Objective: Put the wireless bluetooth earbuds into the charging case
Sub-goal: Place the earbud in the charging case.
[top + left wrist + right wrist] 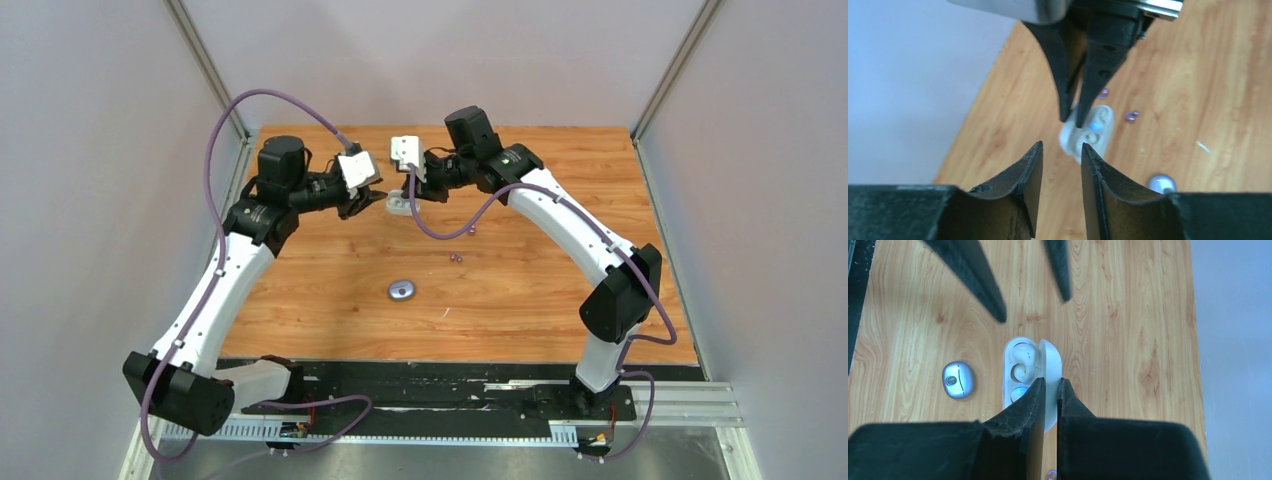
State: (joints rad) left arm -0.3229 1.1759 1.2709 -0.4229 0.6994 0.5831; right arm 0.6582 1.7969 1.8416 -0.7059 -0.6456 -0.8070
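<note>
Above the wooden table (560, 300), far middle, the right gripper (1051, 381) holds the white charging case (1008, 370) by its upright lid. The left gripper (1061, 147) hovers just left of it, fingers apart, holding nothing. The closed purple case (958, 380) sits nearer. One white earbud (1024, 357) lies in the open case. Two purple earbuds (1132, 116) (1104, 93) lie loose to its near right.
</note>
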